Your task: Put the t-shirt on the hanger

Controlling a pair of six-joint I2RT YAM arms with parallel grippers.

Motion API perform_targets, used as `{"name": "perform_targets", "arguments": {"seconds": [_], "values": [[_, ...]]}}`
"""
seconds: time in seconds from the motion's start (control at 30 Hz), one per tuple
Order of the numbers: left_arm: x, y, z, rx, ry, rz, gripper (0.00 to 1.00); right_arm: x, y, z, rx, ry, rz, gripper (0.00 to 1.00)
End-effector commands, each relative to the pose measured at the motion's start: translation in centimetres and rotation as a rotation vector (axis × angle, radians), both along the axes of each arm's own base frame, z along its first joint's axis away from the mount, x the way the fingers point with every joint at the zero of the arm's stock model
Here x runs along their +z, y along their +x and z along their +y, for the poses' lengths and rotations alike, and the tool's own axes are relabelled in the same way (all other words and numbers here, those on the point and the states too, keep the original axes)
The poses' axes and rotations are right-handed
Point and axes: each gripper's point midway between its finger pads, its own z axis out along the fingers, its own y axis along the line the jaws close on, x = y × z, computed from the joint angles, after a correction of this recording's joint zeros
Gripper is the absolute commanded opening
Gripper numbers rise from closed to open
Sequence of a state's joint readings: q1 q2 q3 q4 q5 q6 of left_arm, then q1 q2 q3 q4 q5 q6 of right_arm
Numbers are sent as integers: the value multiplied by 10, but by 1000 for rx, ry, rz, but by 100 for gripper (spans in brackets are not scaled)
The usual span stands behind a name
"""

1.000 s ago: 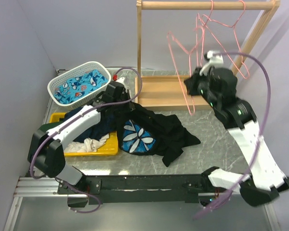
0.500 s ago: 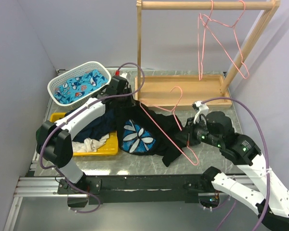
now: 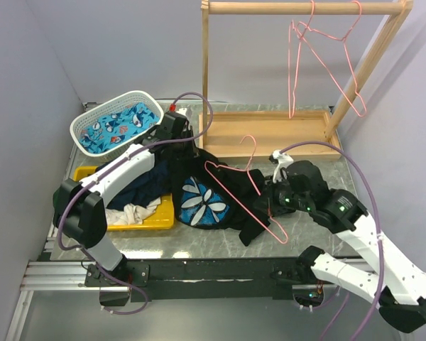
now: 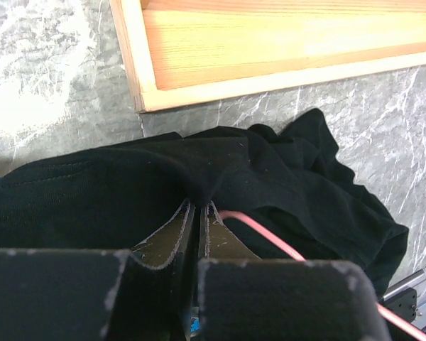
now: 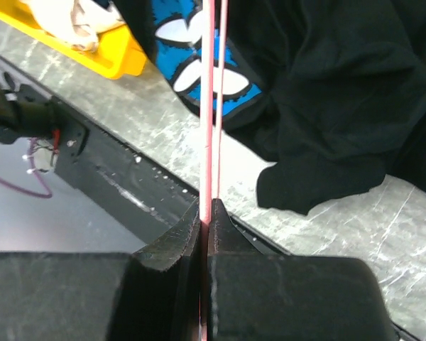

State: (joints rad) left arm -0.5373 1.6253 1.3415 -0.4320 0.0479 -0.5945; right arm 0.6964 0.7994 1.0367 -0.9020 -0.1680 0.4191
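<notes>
**Hanger meets shirt, and both grippers have something in hand!**
The right gripper point(image 3: 270, 204) is clenched on the pink wire hanger point(image 3: 236, 181), which reaches out ahead of its fingertips, low over the black t-shirt point(image 3: 202, 202). The left gripper point(image 3: 187, 148) is pinched tight on a fold of that shirt right at its tips, probably lifting the fabric so a hanger arm can slip inside. The shirt lies crumpled between the two grippers on the grey marbled desk point(image 3: 199, 240). Beyond them stands a wooden rack point(image 3: 270, 131) carrying two more hangers point(image 3: 319, 42), with plain grey walls around.
</notes>
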Motion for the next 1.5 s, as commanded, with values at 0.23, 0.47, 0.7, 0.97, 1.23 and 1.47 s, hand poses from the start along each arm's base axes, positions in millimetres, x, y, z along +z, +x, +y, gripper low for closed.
{"name": "perform_targets", "arguments": {"seconds": [0.23,0.47,0.7,0.97,1.23,1.47], "values": [[44,-19,-2,-69,-58,-80,1,27,29,9,-30,34,-195,0],[51,-32,7,-74,-27,-91,2,30,22,25,61,63,-210,0],[63,-34,31,-33,82,-133,1,39,-1,49,217,142,-253,0],[101,-88,5,-257,42,-229,1,40,9,65,262,172,-341,0],[122,-135,2,-348,-85,-306,6,41,21,89,287,277,-427,0],[114,-145,11,-314,-120,-318,9,17,29,120,328,360,-468,0]]}}
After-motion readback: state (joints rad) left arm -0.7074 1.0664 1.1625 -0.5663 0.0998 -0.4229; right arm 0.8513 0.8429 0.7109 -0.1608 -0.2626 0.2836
